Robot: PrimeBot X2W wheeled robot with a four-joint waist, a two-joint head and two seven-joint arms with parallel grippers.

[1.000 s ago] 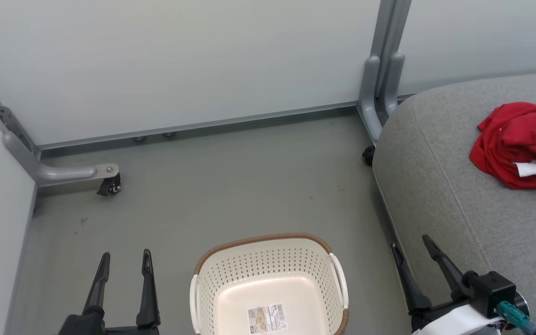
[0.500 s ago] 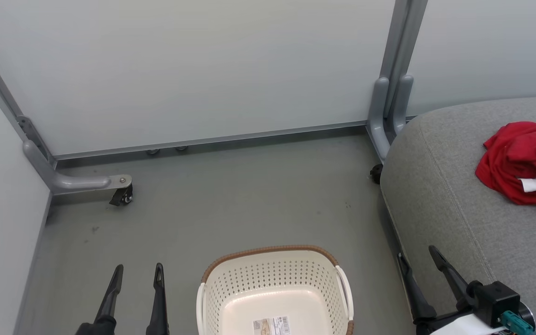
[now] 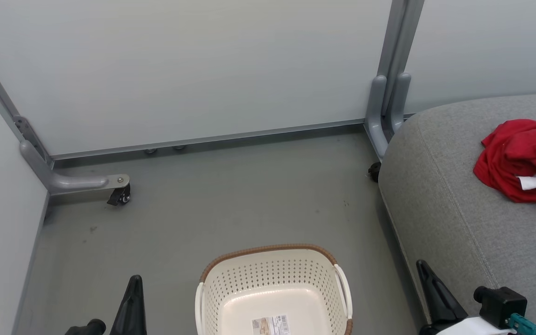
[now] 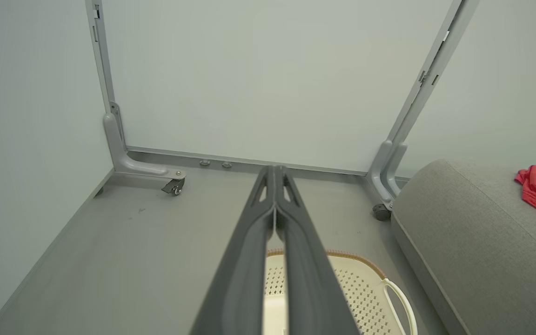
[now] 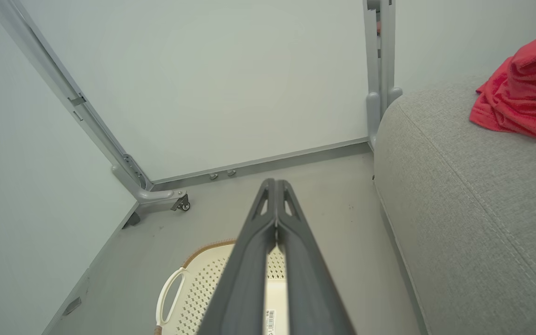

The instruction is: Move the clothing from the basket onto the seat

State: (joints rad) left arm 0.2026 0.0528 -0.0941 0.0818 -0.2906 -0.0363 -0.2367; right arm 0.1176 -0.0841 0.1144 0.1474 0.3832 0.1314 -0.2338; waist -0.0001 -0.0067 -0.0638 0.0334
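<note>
On the grey seat [image 3: 435, 209], right of the basket [image 3: 272, 274], lay the red clothing [image 3: 519, 158], its white striped trim plain from the head view. Wrist views added detail: left gripper [image 4: 275, 171] and right gripper [image 5: 275, 182] each had fingers pressed together, flanking the basket, aimed toward the wall panel [image 3: 203, 70].

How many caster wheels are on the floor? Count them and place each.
2. The left caster sits under the frame foot; the right caster sits by the seat corner. More may hide behind the seat.
</note>
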